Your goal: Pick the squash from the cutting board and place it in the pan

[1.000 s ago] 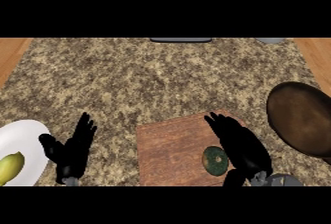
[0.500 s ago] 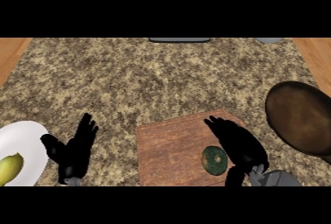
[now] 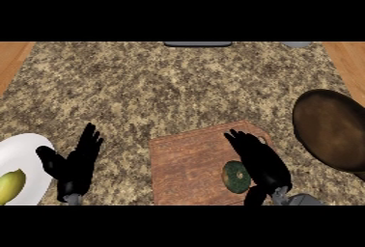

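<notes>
A small dark green squash (image 3: 235, 175) lies on the brown wooden cutting board (image 3: 189, 169) near the bottom of the head view. My right hand (image 3: 260, 161) hovers just right of the squash with straight fingers, its thumb low beside the squash, partly covering its right edge. The dark brown pan (image 3: 331, 128) sits at the right edge, apart from the board. My left hand (image 3: 75, 164) rests open at the lower left, fingers up.
A white plate (image 3: 25, 154) with a yellow-green fruit (image 3: 10, 187) on it sits at the lower left edge, beside my left hand. Grey objects (image 3: 197, 44) peek in at the counter's far edge. Wooden strips border the speckled counter on both sides.
My right hand has shifted slightly left and down, closing in on the squash. The left hand has shifted slightly left, and the squash has stayed put.
</notes>
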You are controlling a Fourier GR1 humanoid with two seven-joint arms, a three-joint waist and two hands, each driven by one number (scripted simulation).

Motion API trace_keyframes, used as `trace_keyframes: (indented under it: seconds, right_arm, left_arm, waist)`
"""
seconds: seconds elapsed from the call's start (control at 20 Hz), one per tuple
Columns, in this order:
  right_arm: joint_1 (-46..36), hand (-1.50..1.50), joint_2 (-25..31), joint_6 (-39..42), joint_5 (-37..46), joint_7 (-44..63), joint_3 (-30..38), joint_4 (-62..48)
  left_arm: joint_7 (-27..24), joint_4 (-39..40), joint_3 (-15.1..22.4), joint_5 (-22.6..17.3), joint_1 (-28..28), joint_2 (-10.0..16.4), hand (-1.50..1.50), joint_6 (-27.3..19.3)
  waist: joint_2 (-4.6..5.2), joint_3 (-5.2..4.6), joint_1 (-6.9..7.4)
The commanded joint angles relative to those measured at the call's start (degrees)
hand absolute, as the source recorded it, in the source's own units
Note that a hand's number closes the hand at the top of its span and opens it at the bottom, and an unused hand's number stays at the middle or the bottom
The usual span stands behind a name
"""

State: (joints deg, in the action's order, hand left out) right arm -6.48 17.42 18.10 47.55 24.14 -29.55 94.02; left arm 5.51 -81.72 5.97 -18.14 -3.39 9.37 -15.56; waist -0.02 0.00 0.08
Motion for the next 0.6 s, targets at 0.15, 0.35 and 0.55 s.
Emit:
trace_keyframes:
  seconds: [0.15,0.35,0.55]
  right_arm:
    - [1.82,-1.5,-4.99,-3.45,5.61,-2.58,-0.01,-6.53]
    - [-0.38,1.5,-3.69,-6.94,7.46,-12.11,-2.03,-10.84]
    - [-1.89,1.5,-5.1,-11.4,8.98,-17.37,0.84,-15.75]
  left_arm:
    - [1.93,0.68,-3.1,0.2,1.25,0.77,0.0,2.81]
    - [-1.26,2.32,-0.03,2.97,0.82,-3.53,0.0,0.06]
    - [-0.85,1.6,-0.62,4.49,1.3,-4.09,0.0,-1.28]
  waist:
    - [0.02,0.01,-0.01]
    - [0.05,0.01,0.01]
    - [0.03,0.01,0.03]
